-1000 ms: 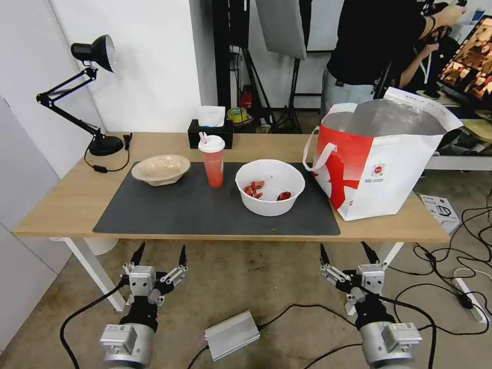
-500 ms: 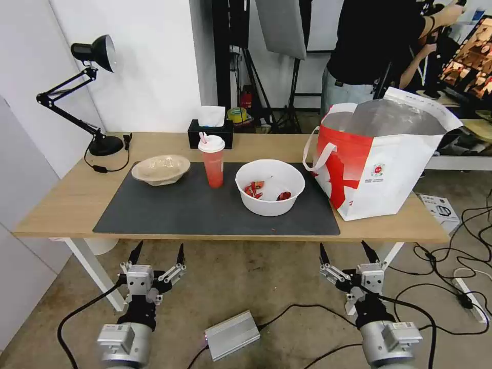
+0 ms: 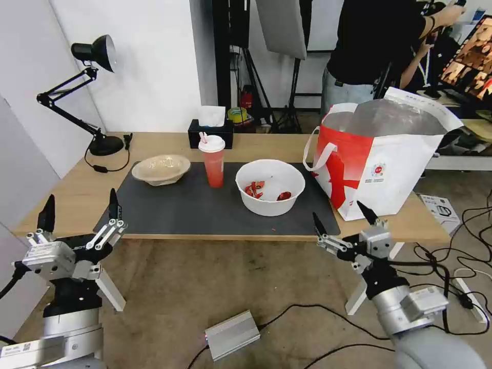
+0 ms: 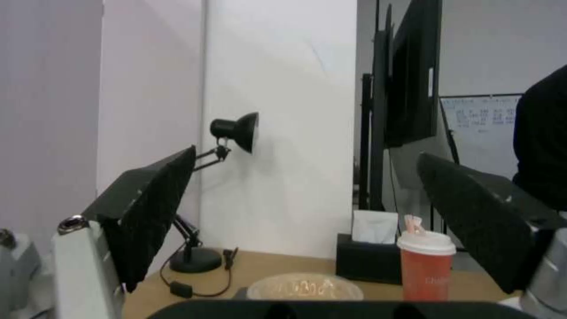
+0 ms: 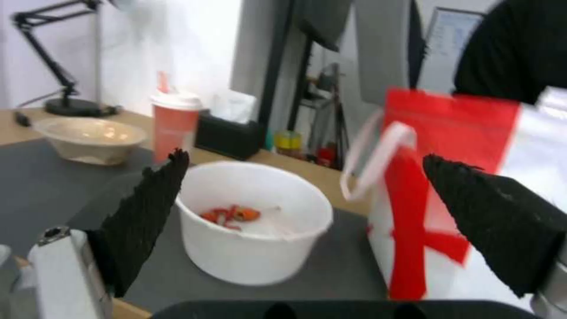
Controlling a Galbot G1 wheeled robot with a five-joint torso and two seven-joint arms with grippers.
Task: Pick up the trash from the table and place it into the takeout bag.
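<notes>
On the table's (image 3: pixel 72 200) dark mat stand the trash items: a beige pulp bowl (image 3: pixel 160 168) at the left, a red cup with white lid (image 3: pixel 212 160) in the middle, and a white bowl with red scraps (image 3: pixel 270 186) to its right. The takeout bag (image 3: pixel 379 164) stands open at the table's right end. My left gripper (image 3: pixel 80 208) is open at the table's front left corner, facing the pulp bowl (image 4: pixel 304 287) and cup (image 4: pixel 426 265). My right gripper (image 3: pixel 342 218) is open at the front edge, facing the white bowl (image 5: pixel 254 221) and bag (image 5: pixel 467 186).
A black desk lamp (image 3: pixel 84 92) stands at the back left and a black tissue box (image 3: pixel 210 130) behind the cup. A silver box (image 3: pixel 231 335) and cables lie on the floor. A person stands behind the bag.
Both arms have risen from in front of the table to its front edge. The left gripper swung out to the left corner; the right moved up toward the white bowl and bag.
</notes>
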